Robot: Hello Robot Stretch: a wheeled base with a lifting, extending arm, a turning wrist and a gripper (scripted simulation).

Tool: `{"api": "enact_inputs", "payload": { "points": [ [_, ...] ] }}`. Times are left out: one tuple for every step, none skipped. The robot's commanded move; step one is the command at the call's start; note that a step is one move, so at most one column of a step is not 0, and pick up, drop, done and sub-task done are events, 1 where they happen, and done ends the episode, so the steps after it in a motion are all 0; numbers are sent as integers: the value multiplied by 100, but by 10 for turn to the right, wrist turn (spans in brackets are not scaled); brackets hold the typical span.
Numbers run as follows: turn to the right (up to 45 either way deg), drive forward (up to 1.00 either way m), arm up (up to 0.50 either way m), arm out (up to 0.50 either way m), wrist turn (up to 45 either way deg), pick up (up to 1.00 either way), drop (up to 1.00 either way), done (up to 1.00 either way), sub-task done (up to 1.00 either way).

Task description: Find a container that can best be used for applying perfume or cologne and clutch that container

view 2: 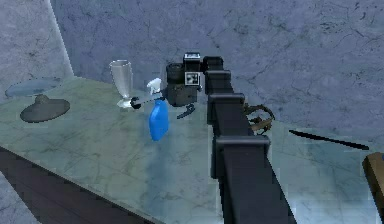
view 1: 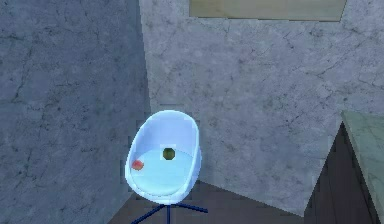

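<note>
The blue spray bottle (view 2: 158, 120) with its white trigger head is upright over the pale marbled tabletop (view 2: 90, 155), in the middle of the arm side view. It is just left of the jaws' dark body at the far end of the arm (view 2: 240, 150). Whether the jaws are apart or together cannot be told, nor whether they hold the bottle. Just beyond the bottle to the left stands a clear stemmed glass (view 2: 121, 82). Farther left there is a grey dish on a dark foot (view 2: 40, 102). Right of the arm lies a small brownish tangle (view 2: 263, 119) too small to name, and beyond it a thin dark pen-like stick (view 2: 330, 139).

In the forward view a white egg-shaped chair (view 1: 165, 160) on a dark blue star base stands in a corner of grey marbled walls. A small red thing (view 1: 137, 164) and a dark green round thing (view 1: 169, 154) lie in its seat. A dark cabinet (view 1: 350, 185) with a greenish top is at the right edge.
</note>
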Motion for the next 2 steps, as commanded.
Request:
{"api": "enact_inputs", "payload": {
  "points": [
    [0, 0, 0, 0, 0, 100, 0, 0, 0],
    [0, 0, 0, 0, 0, 0, 0, 100, 0]
  ]
}}
